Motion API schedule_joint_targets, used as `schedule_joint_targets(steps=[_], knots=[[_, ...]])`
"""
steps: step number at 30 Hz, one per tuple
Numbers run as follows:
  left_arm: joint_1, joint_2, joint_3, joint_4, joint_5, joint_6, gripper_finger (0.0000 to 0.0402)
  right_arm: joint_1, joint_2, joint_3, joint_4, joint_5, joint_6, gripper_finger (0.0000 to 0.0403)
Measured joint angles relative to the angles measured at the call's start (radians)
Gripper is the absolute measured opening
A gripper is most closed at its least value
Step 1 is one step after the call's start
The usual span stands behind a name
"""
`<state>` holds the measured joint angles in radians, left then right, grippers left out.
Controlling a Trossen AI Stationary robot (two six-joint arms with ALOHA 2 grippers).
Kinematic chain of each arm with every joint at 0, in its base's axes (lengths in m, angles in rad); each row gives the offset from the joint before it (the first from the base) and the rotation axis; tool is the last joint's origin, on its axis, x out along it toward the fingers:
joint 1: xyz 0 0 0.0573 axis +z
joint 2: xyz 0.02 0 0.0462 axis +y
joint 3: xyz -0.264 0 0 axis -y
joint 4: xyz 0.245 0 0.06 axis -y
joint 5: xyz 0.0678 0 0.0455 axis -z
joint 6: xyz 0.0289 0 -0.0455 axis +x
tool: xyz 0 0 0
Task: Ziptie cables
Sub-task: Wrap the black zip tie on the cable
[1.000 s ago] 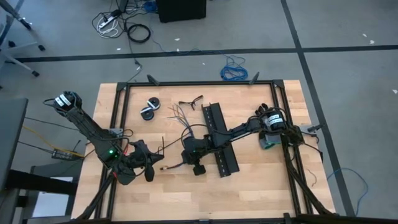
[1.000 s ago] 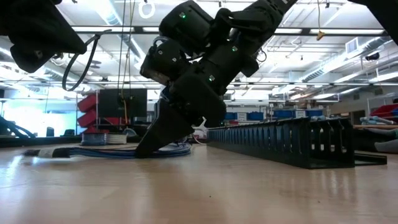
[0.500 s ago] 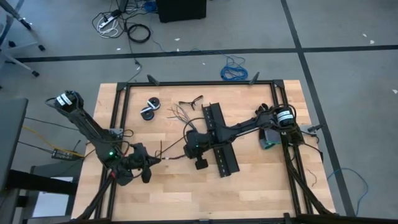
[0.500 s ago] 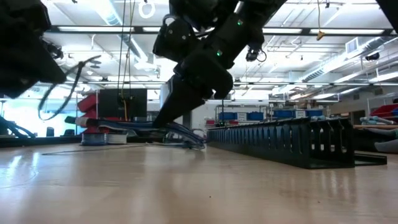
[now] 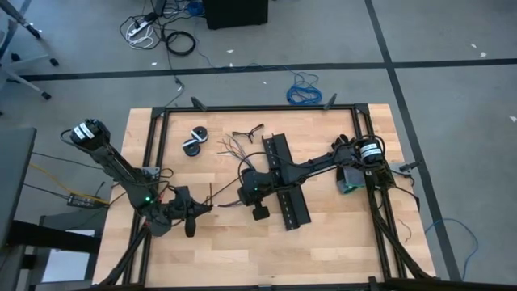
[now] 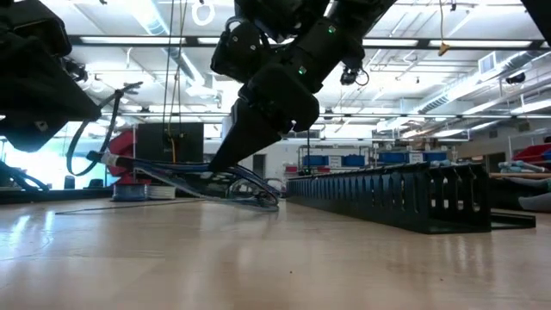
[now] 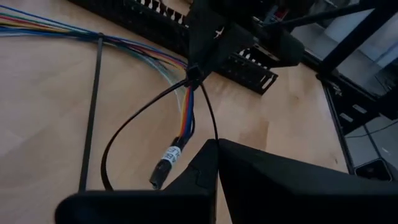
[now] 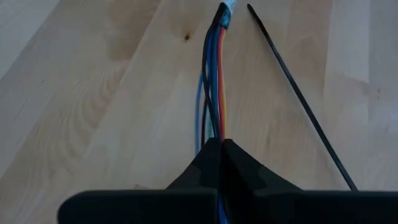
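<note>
Here, multicoloured cables, black-sleeved end

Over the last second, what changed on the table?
The right pincer, shut on the cables, rose and lifted the bundle off the table, where it lay flat before. The left pincer, shut on the ziptie looped round them, shifted slightly. The black perforated strips stayed put.
</note>
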<state>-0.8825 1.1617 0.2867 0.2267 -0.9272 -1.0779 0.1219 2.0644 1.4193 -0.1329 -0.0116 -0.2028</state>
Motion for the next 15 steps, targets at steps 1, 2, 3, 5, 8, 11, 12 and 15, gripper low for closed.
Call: schedule_joint_targets(steps=[1, 2, 3, 5, 8, 11, 12, 15], knots=[[0.000, 0.010, 0.000, 0.010, -0.001, 0.000, 0.0000, 0.000, 0.000, 0.000, 0.001, 0.000, 0.000, 0.0000], [0.004, 0.022, 0.000, 0.022, -0.001, 0.000, 0.0000, 0.000, 0.000, 0.000, 0.005, 0.000, 0.000, 0.0000], [0.010, 0.031, 0.000, 0.033, -0.001, 0.000, 0.0000, 0.000, 0.000, 0.000, 0.015, -0.001, 0.000, 0.0000], [0.026, 0.057, 0.000, 0.072, -0.003, 0.000, 0.0000, 0.000, 0.000, 0.000, 0.045, -0.012, 0.000, 0.0000], [0.073, 0.112, 0.000, 0.134, 0.017, 0.002, 0.0000, -0.003, 0.000, 0.001, 0.084, -0.024, 0.002, 0.0000], [0.110, 0.155, 0.000, 0.235, 0.033, 0.059, 0.0000, -0.007, 0.000, 0.001, 0.092, -0.036, 0.003, 0.0000], [0.122, 0.164, 0.000, 0.281, 0.037, 0.100, 0.0000, -0.008, 0.000, 0.001, 0.092, -0.036, 0.003, 0.0000], [0.157, 0.173, 0.001, 0.435, 0.075, 0.242, 0.0000, -0.011, 0.000, 0.001, 0.091, -0.036, 0.003, 0.0000]])
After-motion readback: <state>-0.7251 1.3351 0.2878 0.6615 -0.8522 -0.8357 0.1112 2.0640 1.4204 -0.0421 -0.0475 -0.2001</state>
